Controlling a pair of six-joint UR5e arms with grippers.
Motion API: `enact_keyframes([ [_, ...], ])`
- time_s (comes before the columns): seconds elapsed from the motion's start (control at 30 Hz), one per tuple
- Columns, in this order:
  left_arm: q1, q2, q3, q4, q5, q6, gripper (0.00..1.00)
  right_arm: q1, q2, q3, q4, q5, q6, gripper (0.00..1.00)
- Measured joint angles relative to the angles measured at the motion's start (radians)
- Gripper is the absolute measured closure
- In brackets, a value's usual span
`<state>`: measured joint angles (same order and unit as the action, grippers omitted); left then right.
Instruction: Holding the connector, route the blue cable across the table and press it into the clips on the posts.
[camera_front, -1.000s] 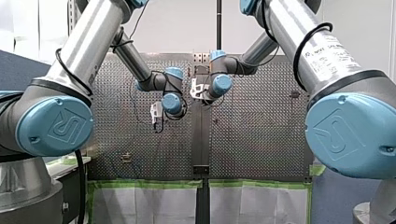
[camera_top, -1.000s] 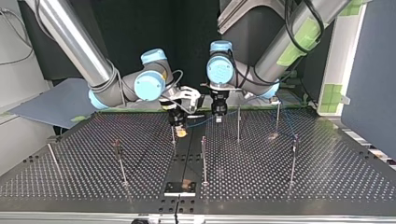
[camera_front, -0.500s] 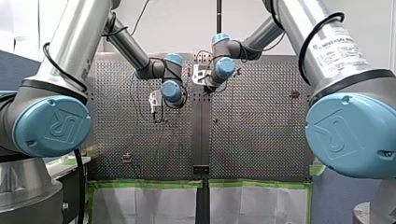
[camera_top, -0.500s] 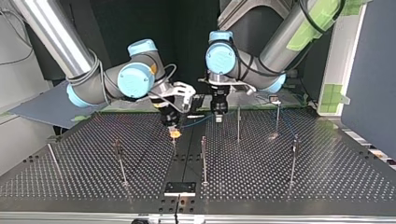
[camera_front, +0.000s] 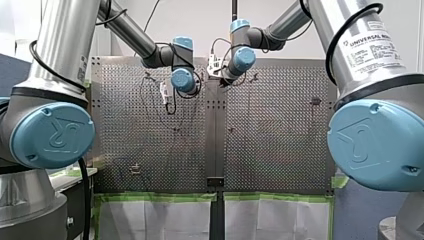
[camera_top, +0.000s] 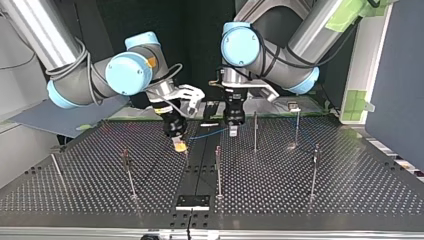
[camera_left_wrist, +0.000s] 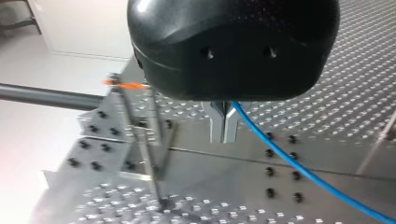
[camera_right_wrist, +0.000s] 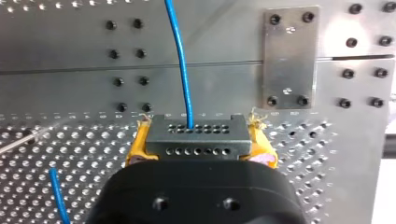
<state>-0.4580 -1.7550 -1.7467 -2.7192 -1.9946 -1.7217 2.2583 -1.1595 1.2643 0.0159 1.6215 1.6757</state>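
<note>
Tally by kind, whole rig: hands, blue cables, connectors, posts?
hands: 2, my left hand and my right hand
blue cable: 1
connector: 1
posts: 6 clear in the top view; another may hide by my right hand
total: 10

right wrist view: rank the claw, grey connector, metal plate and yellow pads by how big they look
1. right claw, largest, nearest the camera
2 and 3. metal plate and connector look about alike; the connector sits nearer, so no ranking
4. yellow pads, only slivers showing
</note>
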Motion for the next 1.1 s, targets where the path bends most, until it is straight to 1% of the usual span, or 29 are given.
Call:
enact_keyframes([
  [0.17, -0.001, 0.044, 0.001, 0.021, -0.033, -0.001, 1.00, 0.000, -0.008, -0.002, -0.002, -0.001, -0.004, 1.00],
  [0.33, 0.004, 0.076, 0.001, 0.044, -0.038, -0.003, 1.00, 0.002, -0.009, -0.009, -0.004, -0.002, -0.007, 1.00],
  [0.43, 0.010, 0.080, 0.001, 0.062, -0.024, -0.007, 1.00, 0.001, -0.009, -0.020, -0.003, -0.002, -0.008, 1.00],
  [0.57, 0.022, 0.080, 0.001, 0.089, 0.007, -0.017, 1.00, 0.000, -0.009, -0.033, -0.003, -0.003, -0.005, 1.00],
  [0.77, 0.042, 0.058, 0.004, 0.096, 0.045, -0.025, 1.00, -0.003, -0.008, -0.048, -0.003, -0.004, -0.002, 1.00],
  [0.97, 0.056, 0.020, 0.020, 0.108, 0.070, -0.032, 1.00, -0.016, -0.004, -0.054, -0.004, -0.006, -0.001, 1.00],
  [1.1, 0.071, 0.013, 0.033, 0.114, 0.087, -0.037, 1.00, -0.024, 0.002, -0.059, -0.005, -0.010, -0.001, 1.00],
])
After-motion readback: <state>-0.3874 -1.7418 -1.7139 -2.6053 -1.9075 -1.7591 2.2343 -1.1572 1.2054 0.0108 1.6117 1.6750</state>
